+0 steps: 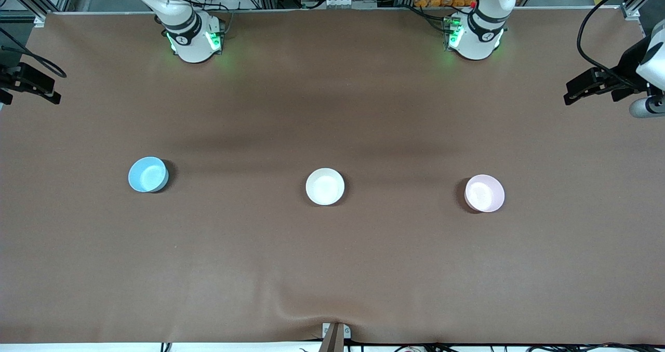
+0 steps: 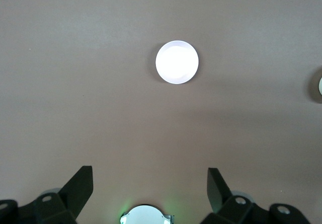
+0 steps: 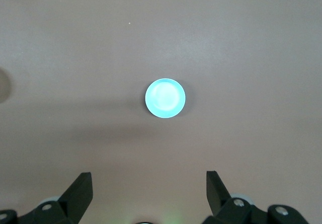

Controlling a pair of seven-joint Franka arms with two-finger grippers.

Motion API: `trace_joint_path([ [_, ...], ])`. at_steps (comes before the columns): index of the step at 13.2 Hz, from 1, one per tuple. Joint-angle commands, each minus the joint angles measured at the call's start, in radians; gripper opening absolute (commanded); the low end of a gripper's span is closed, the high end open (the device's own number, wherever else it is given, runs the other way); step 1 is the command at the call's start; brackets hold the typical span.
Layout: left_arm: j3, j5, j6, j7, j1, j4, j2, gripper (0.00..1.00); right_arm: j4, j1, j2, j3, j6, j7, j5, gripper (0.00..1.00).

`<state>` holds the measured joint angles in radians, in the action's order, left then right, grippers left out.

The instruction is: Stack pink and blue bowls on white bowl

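Brown surface (image 1: 332, 269) carries your blue bowl (image 1: 148, 174), white bowl (image 1: 325, 186) and pink bowl (image 1: 484, 193) well apart, unstacked; left gripper (image 2: 150, 186) and right gripper (image 3: 149, 189) wait high, fingers wide open and empty.

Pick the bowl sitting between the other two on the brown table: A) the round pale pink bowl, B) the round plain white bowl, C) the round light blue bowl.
B: the round plain white bowl sits mid-table, with the round light blue bowl toward the right arm's end and the round pale pink bowl toward the left arm's end.

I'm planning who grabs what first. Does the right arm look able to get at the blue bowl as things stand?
Probably yes. The blue bowl sits alone toward the right arm's end of the table, nothing beside or over it. The right gripper is open and empty, high above it.
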<state>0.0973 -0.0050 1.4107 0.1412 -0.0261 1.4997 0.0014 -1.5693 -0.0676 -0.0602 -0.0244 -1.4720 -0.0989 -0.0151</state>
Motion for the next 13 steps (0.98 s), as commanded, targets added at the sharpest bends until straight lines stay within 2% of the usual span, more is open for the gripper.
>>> trace_joint_path([
  [1,0.004,0.008,-0.006,-0.008,0.003,-0.004,-0.015,1.0,0.003,-0.015,0.0,0.009,0.007,-0.008,-0.009,1.0],
  [13,0.007,0.005,-0.007,-0.018,-0.005,0.002,-0.04,1.0,0.003,-0.017,0.0,0.009,0.009,-0.008,-0.008,1.0],
])
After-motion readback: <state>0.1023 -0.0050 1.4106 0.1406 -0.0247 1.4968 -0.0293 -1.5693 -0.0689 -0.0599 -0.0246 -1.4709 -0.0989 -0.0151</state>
